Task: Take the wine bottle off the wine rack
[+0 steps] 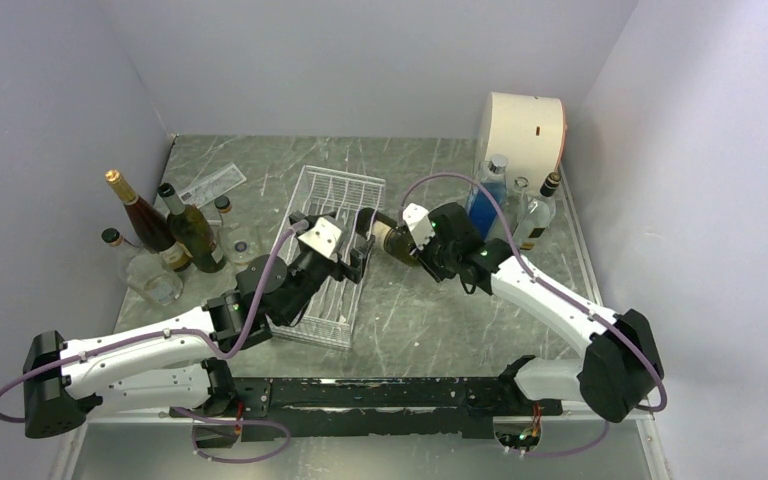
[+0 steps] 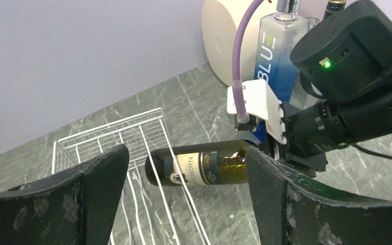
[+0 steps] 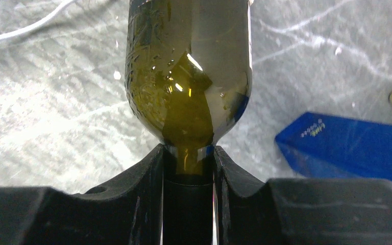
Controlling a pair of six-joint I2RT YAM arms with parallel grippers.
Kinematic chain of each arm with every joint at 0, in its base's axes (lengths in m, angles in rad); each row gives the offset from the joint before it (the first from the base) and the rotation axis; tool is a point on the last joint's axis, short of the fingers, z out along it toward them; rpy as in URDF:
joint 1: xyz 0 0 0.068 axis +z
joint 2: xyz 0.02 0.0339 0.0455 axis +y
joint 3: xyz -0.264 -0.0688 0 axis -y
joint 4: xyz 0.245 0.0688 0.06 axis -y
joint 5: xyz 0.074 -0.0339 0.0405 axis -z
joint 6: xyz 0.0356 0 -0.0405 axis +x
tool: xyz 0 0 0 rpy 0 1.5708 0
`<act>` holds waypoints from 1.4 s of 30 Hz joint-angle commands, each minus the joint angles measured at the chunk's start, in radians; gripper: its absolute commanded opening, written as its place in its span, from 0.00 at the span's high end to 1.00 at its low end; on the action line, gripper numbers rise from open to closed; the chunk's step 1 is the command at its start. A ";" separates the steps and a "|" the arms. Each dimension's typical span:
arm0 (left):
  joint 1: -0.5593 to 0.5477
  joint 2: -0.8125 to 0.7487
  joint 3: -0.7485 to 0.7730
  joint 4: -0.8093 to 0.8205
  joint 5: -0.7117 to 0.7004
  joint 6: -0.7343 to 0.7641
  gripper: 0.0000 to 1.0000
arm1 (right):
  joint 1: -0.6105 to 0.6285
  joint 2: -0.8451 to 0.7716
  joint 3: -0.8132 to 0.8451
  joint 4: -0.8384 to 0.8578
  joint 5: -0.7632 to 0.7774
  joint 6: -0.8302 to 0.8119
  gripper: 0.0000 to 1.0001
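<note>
Slippage was your risk: jaws of the right gripper [image 3: 188, 153] clenched only the neck of the wine bottle [image 2: 204, 168], its heavy body level beside the wine rack [image 2: 132, 132]; the left gripper [image 2: 185, 158] stood released.

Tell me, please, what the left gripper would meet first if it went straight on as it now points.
Probably the labelled body of the wine bottle, held by its neck in the right gripper; exact depth is unclear.

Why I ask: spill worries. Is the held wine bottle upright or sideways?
Sideways: the wine bottle lies horizontal, its neck clamped between the right fingers.
</note>
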 commanded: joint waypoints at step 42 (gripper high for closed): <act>-0.102 0.320 -0.007 0.105 0.439 0.596 0.05 | 0.006 -0.221 0.329 -0.616 -0.140 0.632 1.00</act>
